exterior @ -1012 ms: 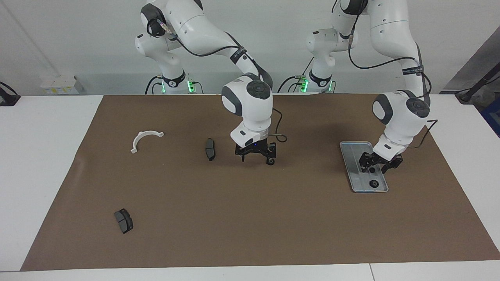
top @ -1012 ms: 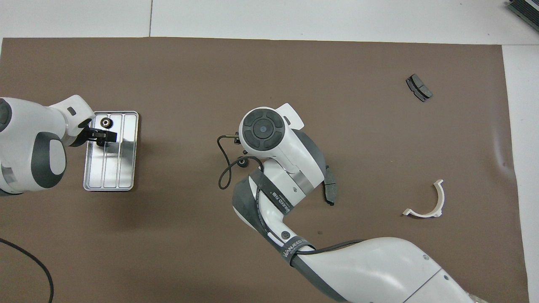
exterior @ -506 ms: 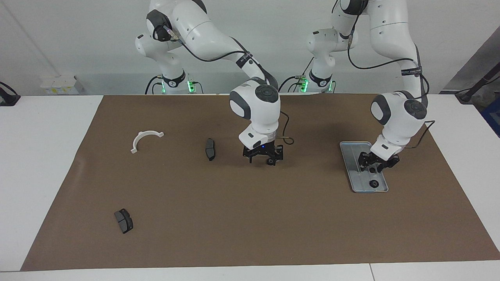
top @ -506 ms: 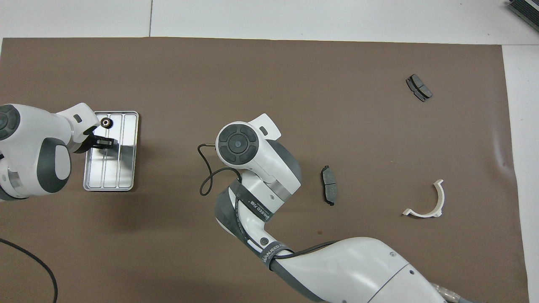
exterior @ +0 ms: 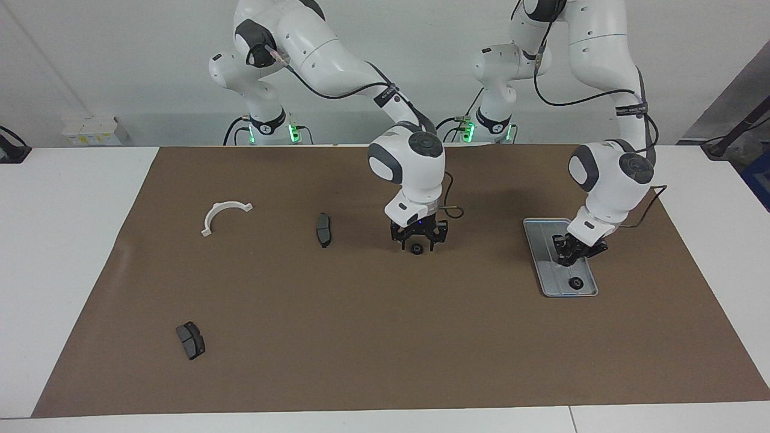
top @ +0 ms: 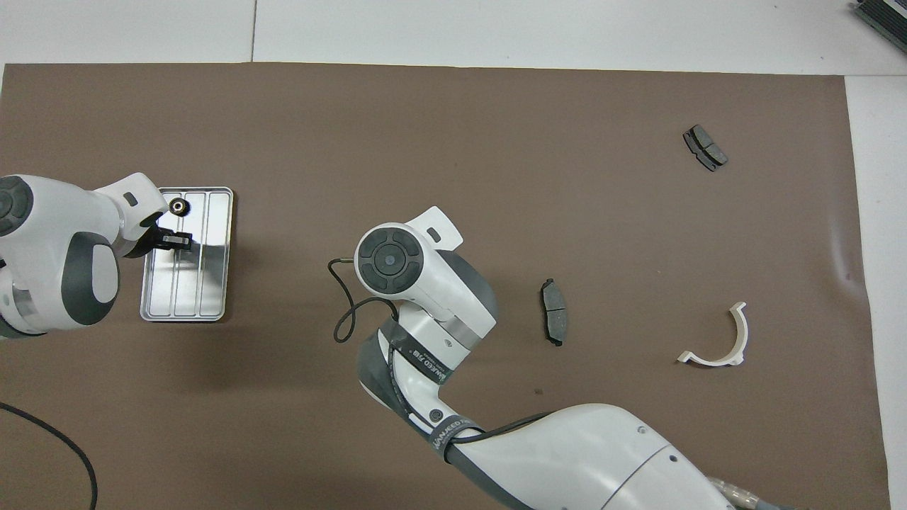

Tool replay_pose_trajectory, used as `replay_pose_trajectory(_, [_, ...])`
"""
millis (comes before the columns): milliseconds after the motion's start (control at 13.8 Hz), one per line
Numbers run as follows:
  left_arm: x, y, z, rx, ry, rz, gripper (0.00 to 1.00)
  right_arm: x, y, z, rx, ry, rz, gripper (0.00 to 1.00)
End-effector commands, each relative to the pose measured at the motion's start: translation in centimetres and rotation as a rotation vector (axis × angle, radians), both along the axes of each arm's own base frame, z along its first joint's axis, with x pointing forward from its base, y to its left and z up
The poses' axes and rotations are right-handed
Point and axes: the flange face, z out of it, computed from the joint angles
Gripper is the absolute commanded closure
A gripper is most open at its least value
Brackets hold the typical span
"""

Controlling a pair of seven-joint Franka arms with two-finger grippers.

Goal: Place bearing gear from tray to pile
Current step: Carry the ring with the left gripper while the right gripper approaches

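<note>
Lengthwise, tray [exterior: 536, 252] runs away from robots

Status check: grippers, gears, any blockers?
Left gripper shut, down in silver ridged metal tray. Right gripper over small black gear on brown mat. Second black gear in tray. No blockers.

A matte brown rectangular paper mat [exterior: 361, 337] covers the plain white table [exterior: 60, 252]. The flat silver-grey metal tray with faint lengthwise ridges [exterior: 544, 264] shines pale, and a small black round gear with a lighter centre [exterior: 576, 283] sits in it. The curved half-ring plastic bracket [exterior: 219, 215] is white. Two curved brake pads, one [exterior: 323, 230] and another [exterior: 190, 340], are dark grey. The arms are glossy white with dark grey joints, each black end effector [exterior: 417, 238] matching the black cables.
</note>
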Motion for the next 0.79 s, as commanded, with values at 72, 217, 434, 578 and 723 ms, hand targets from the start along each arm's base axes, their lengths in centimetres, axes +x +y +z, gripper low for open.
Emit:
replay_pose_trajectory(72, [2.0,-0.9,3.2,-0.012,-0.019,0.022,0.89,-0.9,-0.4,-1.1,0.0,-0.02,-0.007,0.35])
replay_pose_trajectory(217, [2.9,-4.3,3.8,-0.027,-0.029,0.092,0.89,-1.1,-0.6,-1.2,0.002,-0.022,-0.006,0.36])
replay_pose_trajectory(434, [2.6,-11.6,4.0,-0.063,-0.047,0.252,0.89,-1.0,-0.5,-1.0,0.005,-0.028,0.001,0.49])
replay_pose_trajectory(578, [1.8,-16.5,3.7,-0.086,-0.058,0.305,0.88,-1.0,-0.5,-1.0,0.003,-0.029,0.007,0.75])
replay_pose_trajectory(723, [0.8,-20.4,3.7,-0.102,-0.054,0.347,0.87,-1.0,-0.6,-1.1,-0.02,-0.044,0.028,1.0])
